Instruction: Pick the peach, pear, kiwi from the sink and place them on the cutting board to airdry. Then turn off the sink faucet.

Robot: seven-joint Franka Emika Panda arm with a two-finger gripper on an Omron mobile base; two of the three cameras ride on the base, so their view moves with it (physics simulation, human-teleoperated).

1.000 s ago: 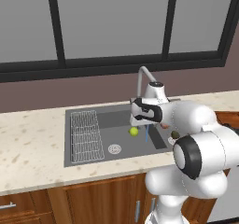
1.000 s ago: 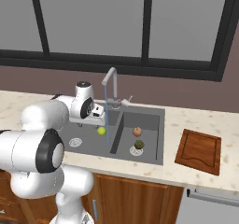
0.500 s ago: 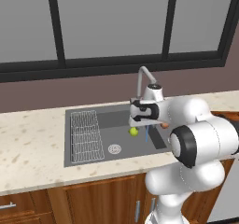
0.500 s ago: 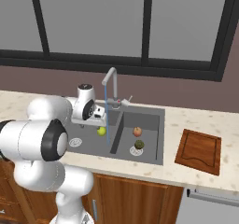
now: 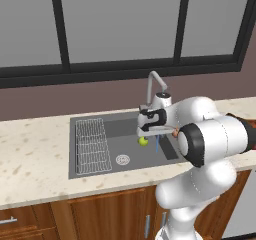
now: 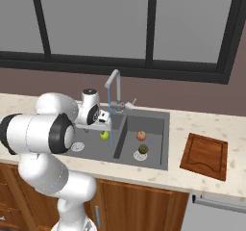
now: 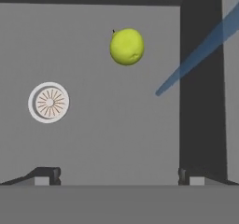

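Right base view: three fruits lie in the sink (image 6: 163, 129), one pear (image 6: 104, 135) in the left basin at frame centre-left, and one peach (image 6: 141, 136) and one kiwi (image 6: 142, 149) in the right basin. One faucet (image 6: 114, 83) runs a blue stream (image 6: 110, 129). One board (image 6: 205, 155) sits at the right. Two drains show. The arm bends forward over the left basin, gripper (image 7: 119, 174) pointing down, fingers spread wide and empty; in the hand view the pear sits upper centre, a drain (image 7: 48, 102) at left.
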